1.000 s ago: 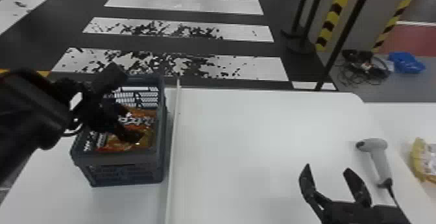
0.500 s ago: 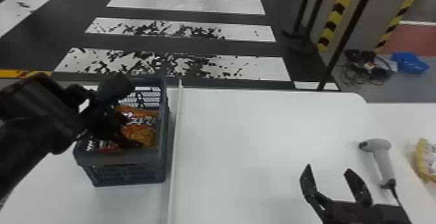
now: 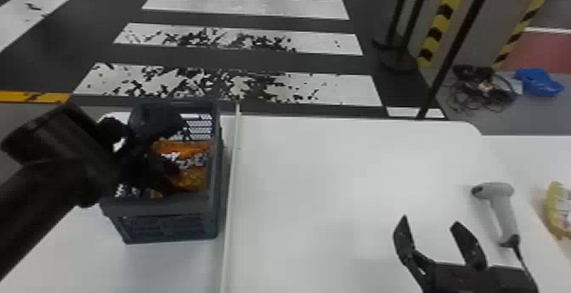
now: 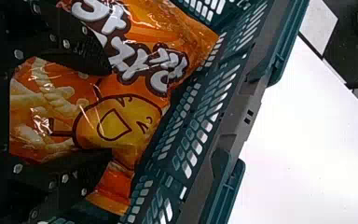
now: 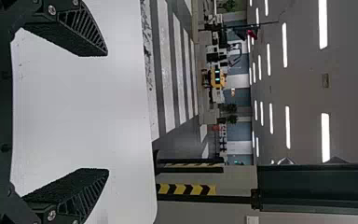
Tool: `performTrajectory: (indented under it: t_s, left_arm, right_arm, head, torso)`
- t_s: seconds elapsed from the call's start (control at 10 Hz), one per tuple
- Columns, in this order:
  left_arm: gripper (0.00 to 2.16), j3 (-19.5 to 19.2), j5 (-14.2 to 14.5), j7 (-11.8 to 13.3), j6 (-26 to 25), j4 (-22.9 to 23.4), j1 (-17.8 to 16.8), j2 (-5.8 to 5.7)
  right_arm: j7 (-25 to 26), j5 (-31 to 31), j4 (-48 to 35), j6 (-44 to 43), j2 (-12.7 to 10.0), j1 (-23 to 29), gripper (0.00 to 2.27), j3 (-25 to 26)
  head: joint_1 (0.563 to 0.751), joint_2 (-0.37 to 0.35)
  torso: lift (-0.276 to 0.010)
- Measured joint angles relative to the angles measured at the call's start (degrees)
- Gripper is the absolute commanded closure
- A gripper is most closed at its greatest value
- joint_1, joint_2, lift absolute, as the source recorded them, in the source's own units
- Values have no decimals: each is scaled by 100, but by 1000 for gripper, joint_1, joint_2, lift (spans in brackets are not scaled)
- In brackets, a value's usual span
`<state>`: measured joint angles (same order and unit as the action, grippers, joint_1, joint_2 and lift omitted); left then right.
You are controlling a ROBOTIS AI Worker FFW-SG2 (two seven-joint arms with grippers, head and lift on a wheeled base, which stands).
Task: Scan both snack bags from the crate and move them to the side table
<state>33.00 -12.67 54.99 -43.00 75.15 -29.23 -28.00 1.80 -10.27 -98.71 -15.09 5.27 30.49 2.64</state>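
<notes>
My left gripper [image 3: 146,164] is down inside the dark blue-grey crate [image 3: 161,209], over an orange snack bag [image 3: 191,177]. In the left wrist view, the gripper [image 4: 110,112] is open, one finger on each side of a bulging part of the orange bag [image 4: 116,123] with a yellow cartoon face. Its arm covers the crate's left part, and I cannot tell a second bag apart in there. At the lower right, my right gripper [image 3: 431,221] stands open over the white table, left of the grey scanner [image 3: 503,211]; in the right wrist view the gripper [image 5: 107,113] holds nothing.
A thin pale strip [image 3: 231,194] runs along the table right of the crate. Past the scanner, a yellow bag [image 3: 557,211] lies at the far right edge on another white surface. The scanner's cable trails toward the lower right. Posts stand behind the table.
My left gripper has sunk lower into the crate while its arm has shifted and turned, uncovering a different part of the orange bag. The right gripper has stayed where it was.
</notes>
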Motion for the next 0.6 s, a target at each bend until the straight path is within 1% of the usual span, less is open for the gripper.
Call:
performTrajectory:
  t_s: [0.1,0.2,0.3,0.5,0.6]
  left_arm:
    - [2142,15,-90,-87,79,-39,33,44]
    - [2138,20,-141,-195,100,-49,72,68]
    - [2138,17,-173,-217,114,-47,111,73]
    - [2138,-81,-194,-232,266,73,249,50]
    - [2138,-204,-205,-284,288,221,354,26]
  right_arm:
    - [-17,-46,35,-16,3,-6,113,4]
    - [-26,-71,68,-33,8,-8,113,8]
    - [-51,-101,99,-53,9,-10,113,17]
    - [-57,-159,151,-76,9,-21,113,26]
    - [-57,-170,165,-86,9,-24,113,27]
  head:
    - [695,-72]
    - [695,-72]
    - [695,-72]
    - [695,-78]
    - [695,-79]
  torso:
    - [-99]
    - [-99]
    - [-99]
    - [-99]
    - [-99]
